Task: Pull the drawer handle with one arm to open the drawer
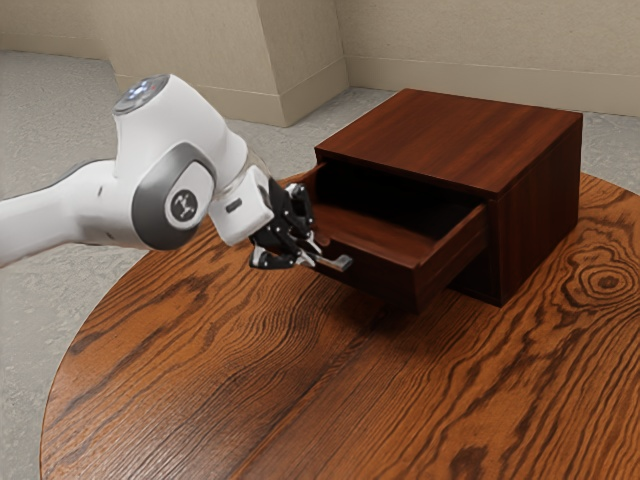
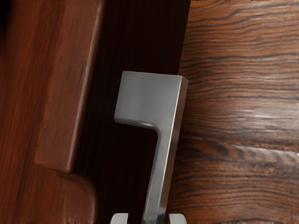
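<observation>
A dark wooden cabinet point(image 1: 470, 135) stands on the round table point(image 1: 300, 390), its single drawer point(image 1: 405, 255) pulled out partway so the inside shows. A grey metal handle point(image 1: 337, 263) sticks out from the drawer's front. My black gripper point(image 1: 303, 256) is at that handle, coming in from the exterior view's left, open around it. In the wrist view the handle point(image 2: 152, 107) runs as an L-shaped bar down between two pale fingertips point(image 2: 120, 218), with a clear gap between the left one and the bar. The dark drawer front point(image 2: 135, 46) lies behind the bar.
The cabinet sits at the table's far side toward the exterior view's right. Bare wood-grain table top point(image 2: 243, 116) stretches in front of the drawer and below my hand. Grey floor and beige walls surround the table.
</observation>
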Controlling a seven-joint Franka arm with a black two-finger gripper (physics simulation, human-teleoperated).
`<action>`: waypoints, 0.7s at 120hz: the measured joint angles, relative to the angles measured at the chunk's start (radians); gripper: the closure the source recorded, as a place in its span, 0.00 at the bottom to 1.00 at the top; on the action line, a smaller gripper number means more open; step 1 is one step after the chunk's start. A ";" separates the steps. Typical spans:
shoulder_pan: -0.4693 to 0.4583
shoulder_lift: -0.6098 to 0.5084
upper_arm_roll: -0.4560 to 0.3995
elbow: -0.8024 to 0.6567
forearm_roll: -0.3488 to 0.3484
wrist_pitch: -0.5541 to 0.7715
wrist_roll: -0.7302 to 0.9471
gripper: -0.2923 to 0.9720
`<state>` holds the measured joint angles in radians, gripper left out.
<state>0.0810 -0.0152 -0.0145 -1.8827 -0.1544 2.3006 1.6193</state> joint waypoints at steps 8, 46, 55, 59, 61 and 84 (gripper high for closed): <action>0.002 -0.019 -0.001 -0.018 0.000 0.002 -0.002 0.77; 0.012 -0.091 -0.002 -0.095 0.001 0.013 -0.012 0.76; 0.012 -0.109 -0.002 -0.117 0.001 0.017 -0.014 0.77; 0.012 -0.117 -0.002 -0.124 0.001 0.020 -0.015 0.77; 0.012 -0.122 -0.002 -0.127 0.001 0.021 -0.015 0.78; 0.013 -0.334 0.001 -0.093 0.000 -0.065 -0.020 0.54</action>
<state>0.0939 -0.3489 -0.0137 -1.9761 -0.1547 2.2353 1.5996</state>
